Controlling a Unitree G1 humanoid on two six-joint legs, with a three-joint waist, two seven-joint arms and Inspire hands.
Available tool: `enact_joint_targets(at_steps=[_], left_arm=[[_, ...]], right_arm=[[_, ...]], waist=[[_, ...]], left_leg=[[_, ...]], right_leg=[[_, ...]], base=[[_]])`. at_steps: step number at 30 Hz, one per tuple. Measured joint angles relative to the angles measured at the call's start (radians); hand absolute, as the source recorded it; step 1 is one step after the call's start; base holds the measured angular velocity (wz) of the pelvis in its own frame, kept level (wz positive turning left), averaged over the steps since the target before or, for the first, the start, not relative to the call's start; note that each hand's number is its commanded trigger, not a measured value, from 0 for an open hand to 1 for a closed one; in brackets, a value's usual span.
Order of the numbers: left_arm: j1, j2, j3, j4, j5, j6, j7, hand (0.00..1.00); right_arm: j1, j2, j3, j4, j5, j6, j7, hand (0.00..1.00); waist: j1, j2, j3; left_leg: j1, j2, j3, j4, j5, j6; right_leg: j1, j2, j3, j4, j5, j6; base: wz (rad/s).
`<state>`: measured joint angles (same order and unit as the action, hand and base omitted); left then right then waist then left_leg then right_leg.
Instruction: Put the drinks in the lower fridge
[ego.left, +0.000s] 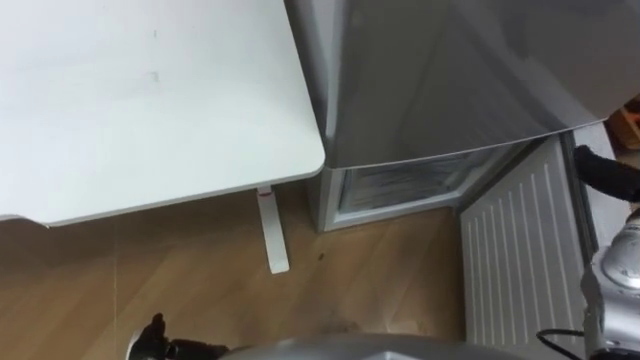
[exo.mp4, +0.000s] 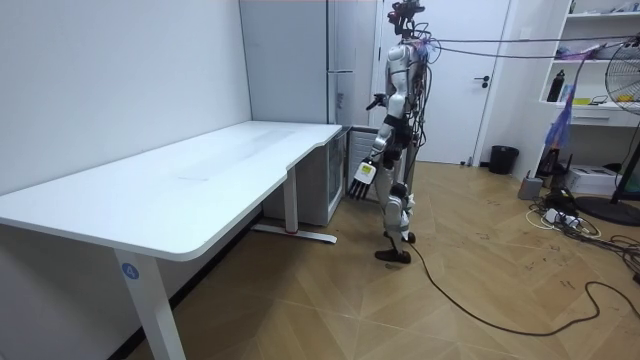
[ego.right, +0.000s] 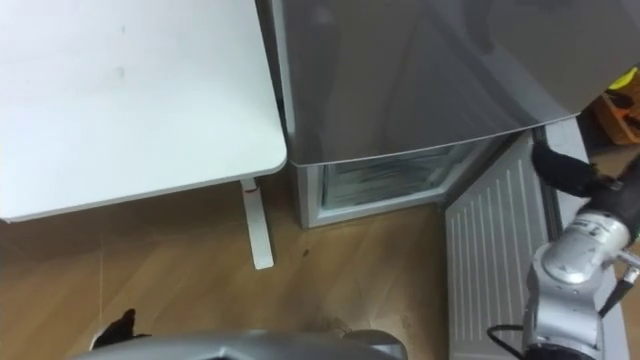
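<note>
Upper left of the eye views is the white worktop (ego.left: 150, 100), and there's nothing sitting on the part in frame. Its leg (ego.left: 272, 235) comes down onto the wood floor (ego.left: 150, 270) just below the rounded corner. In the room view the robot is standing right in front of the fridge, with its left hand (exo.mp4: 362, 175) hanging by its side, fingers straight and holding nothing.

Moving right, the grey fridge (ego.left: 450, 70) takes up the upper right. Its lower compartment (ego.left: 400, 185) is open underneath, and the door (ego.left: 515, 260) is swung out toward the lower right, ribbed inner side up. The right hand (ego.left: 605, 170) is at the far right edge, right by the top of that door. It's not gripping the door, just next to it.

Honestly I can't tell where the drinks are, so my guess is the next job is fetching them. I'd expect bottles or cans: stiff, a bit heavy when full, smooth and probably slippery. Best bet is to wrap around the middle of the body and keep them upright on the way in.
</note>
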<state>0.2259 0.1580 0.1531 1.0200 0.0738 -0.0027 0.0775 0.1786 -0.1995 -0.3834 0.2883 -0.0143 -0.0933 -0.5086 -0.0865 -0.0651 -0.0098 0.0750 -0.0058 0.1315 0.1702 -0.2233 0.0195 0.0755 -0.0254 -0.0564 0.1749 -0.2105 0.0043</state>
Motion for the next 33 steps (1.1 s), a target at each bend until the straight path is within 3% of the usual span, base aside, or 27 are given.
enact_joint_targets(at_steps=[1, 3, 6, 13, 18, 21, 26, 33], left_arm=[[0.007, 0.001, 0.005, -0.014, 0.006, 0.001, 0.000, 0.00], [0.008, 0.000, 0.018, -0.020, 0.006, 0.001, 0.001, 0.00], [0.014, 0.002, 0.031, -0.019, 0.007, 0.004, -0.002, 0.00], [0.057, 0.016, 0.118, -0.016, 0.008, 0.017, -0.008, 0.00], [0.064, 0.019, 0.120, -0.018, 0.009, 0.039, -0.011, 0.00], [0.062, 0.019, 0.120, -0.018, 0.009, 0.050, -0.011, 0.00], [0.063, 0.020, 0.122, -0.021, 0.009, 0.076, -0.028, 0.00], [0.056, 0.029, 0.148, -0.021, 0.101, 0.094, -0.039, 0.00]], right_arm=[[-0.004, -0.006, -0.013, 0.039, 0.017, 0.000, -0.007, 0.00], [-0.016, -0.009, -0.041, 0.123, 0.059, 0.005, -0.006, 0.00], [-0.039, -0.016, -0.093, 0.207, 0.136, 0.031, -0.002, 0.00], [-0.053, -0.120, -0.182, 0.392, 0.353, 0.035, 0.010, 0.00], [-0.081, -0.167, -0.200, 0.508, 0.477, 0.070, 0.043, 0.00], [-0.130, -0.193, -0.224, 0.673, 0.596, 0.081, 0.061, 0.00], [-0.133, -0.195, -0.268, 0.774, 0.770, 0.116, 0.108, 0.00], [-0.136, -0.200, -0.278, 0.858, 0.796, 0.118, 0.164, 0.00]], waist=[[-0.003, -0.005, 0.0023], [-0.006, -0.015, -0.0013], [-0.022, -0.028, 0.0034], [-0.042, -0.038, 0.0072], [-0.047, -0.049, 0.0070], [-0.044, -0.058, 0.0082], [-0.043, -0.045, 0.0091], [-0.050, -0.024, 0.0134]], left_leg=[[0.006, 0.000, 0.000, -0.002, 0.000, 0.000], [0.011, 0.000, 0.000, -0.002, 0.000, 0.000], [0.010, -0.001, -0.005, -0.002, 0.000, 0.000], [0.005, 0.000, -0.002, -0.002, 0.000, 0.000], [0.007, -0.001, -0.005, 0.004, 0.001, 0.001], [0.007, 0.000, -0.005, 0.006, 0.000, 0.001], [0.006, 0.000, -0.009, 0.003, 0.000, 0.002], [0.006, 0.000, -0.015, 0.003, 0.000, 0.001]], right_leg=[[0.007, 0.000, -0.002, -0.001, 0.000, 0.000], [0.012, 0.000, -0.002, -0.003, 0.000, 0.000], [0.011, -0.001, -0.001, -0.004, 0.001, 0.001], [0.010, -0.001, -0.002, -0.001, 0.001, 0.001], [0.012, -0.001, -0.003, -0.001, 0.001, 0.001], [0.016, -0.001, -0.004, 0.000, 0.001, 0.001], [0.015, 0.000, -0.004, 0.000, 0.003, 0.002], [0.026, 0.001, -0.010, -0.003, 0.004, 0.000]], base=[[0.00], [0.00], [0.00], [0.00], [0.00], [0.01], [0.00], [0.03]])
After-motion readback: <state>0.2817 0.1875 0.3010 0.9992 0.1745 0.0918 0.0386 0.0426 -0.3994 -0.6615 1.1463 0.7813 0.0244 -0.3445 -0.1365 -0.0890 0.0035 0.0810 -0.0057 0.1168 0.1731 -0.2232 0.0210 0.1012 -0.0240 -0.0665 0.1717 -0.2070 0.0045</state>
